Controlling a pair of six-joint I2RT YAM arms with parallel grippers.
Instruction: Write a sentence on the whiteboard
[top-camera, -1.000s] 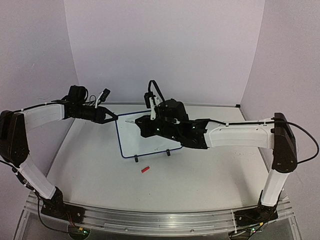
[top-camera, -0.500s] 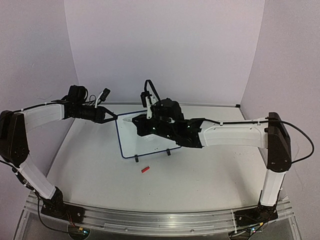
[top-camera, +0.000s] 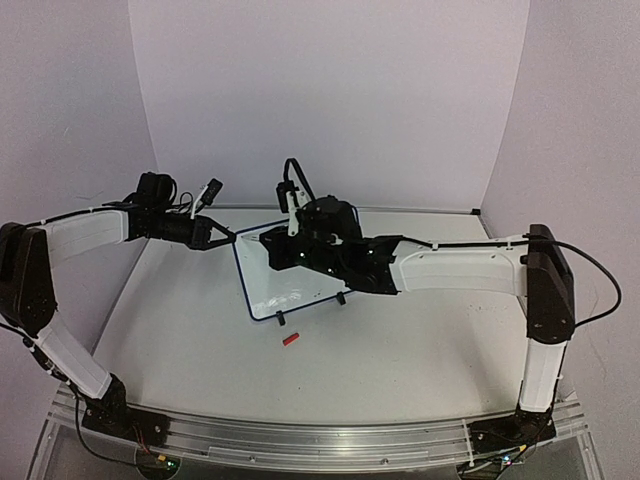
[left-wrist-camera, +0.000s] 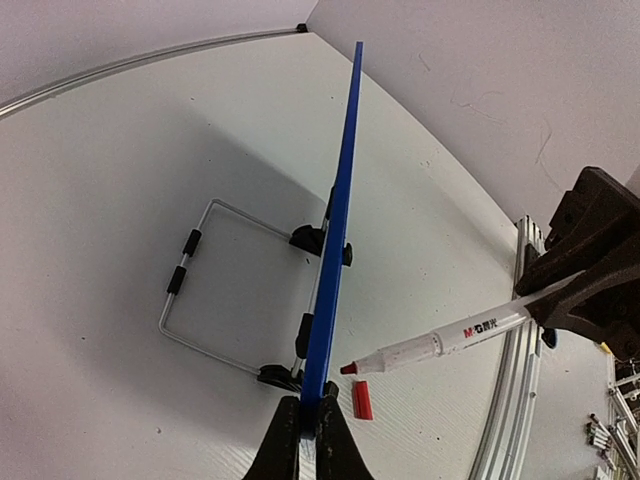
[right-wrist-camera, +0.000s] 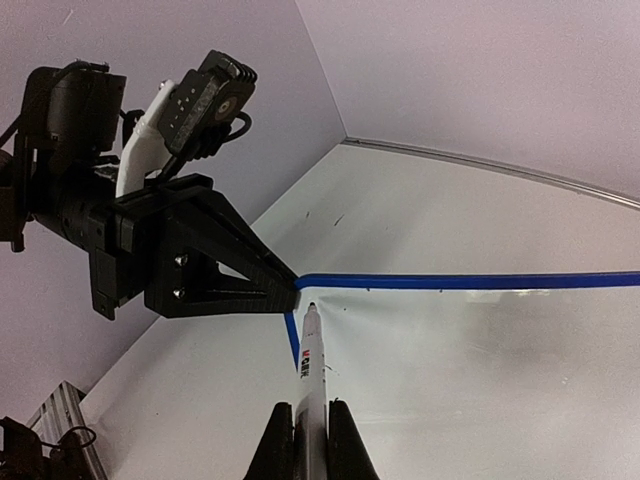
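- My left gripper (top-camera: 231, 237) (left-wrist-camera: 308, 432) has its fingers pinched narrow on the top left corner of the whiteboard (top-camera: 290, 292) (right-wrist-camera: 480, 350), clamping the blue frame.
- The marker (left-wrist-camera: 450, 337) (right-wrist-camera: 312, 360) points its red tip at the board's face, just below that corner. I cannot tell whether it touches.
- My right gripper (top-camera: 276, 247) (right-wrist-camera: 310, 425) has its fingers closed tight round the marker's barrel, and my right arm lies across the board's right part.
- The whiteboard stands near the middle of the table (top-camera: 400, 350), propped on a wire stand (left-wrist-camera: 200, 290) with black feet.
- A red cap (top-camera: 291, 339) (left-wrist-camera: 362, 400) lies on the table just in front of the board.
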